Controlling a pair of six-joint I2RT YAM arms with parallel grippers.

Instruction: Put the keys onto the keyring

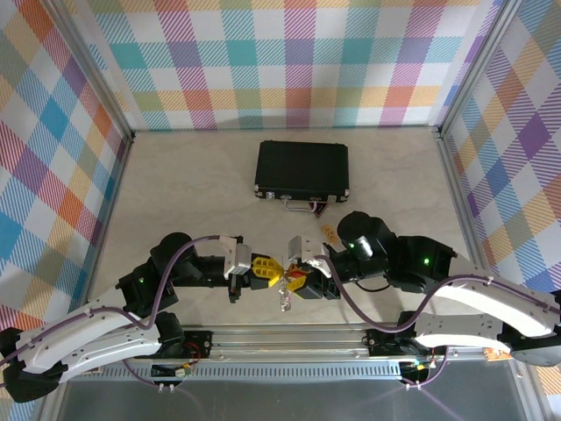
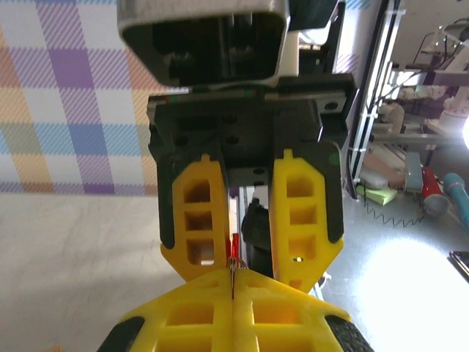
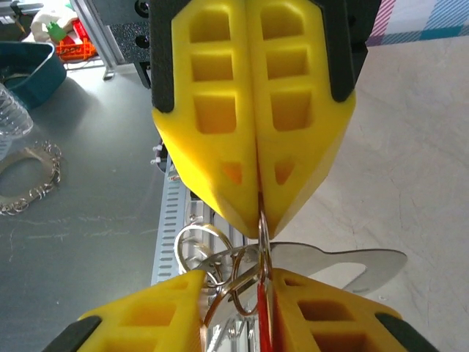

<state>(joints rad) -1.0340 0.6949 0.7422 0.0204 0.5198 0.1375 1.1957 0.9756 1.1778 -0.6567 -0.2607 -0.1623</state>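
Note:
My two grippers meet tip to tip above the table's near middle. The left gripper (image 1: 273, 272) (image 2: 232, 282) is shut on a thin wire ring seen edge-on. In the right wrist view its joined fingertips (image 3: 262, 220) pinch that ring from above. The flat silver keyring (image 3: 344, 258) lies across just behind it, linked with other wire rings (image 3: 194, 246). The right gripper (image 1: 296, 279) (image 3: 238, 282) stands open around this bunch. The key's red head (image 3: 262, 315) (image 2: 235, 257) rests against its right finger. A small bundle of metal (image 1: 285, 300) hangs below both grippers.
A black case (image 1: 302, 168) with a metal handle lies at the back middle. A small yellow-orange tag (image 1: 330, 233) rests near the right arm. An aluminium rail (image 1: 289, 338) runs along the near edge under the arms. Checked walls enclose three sides.

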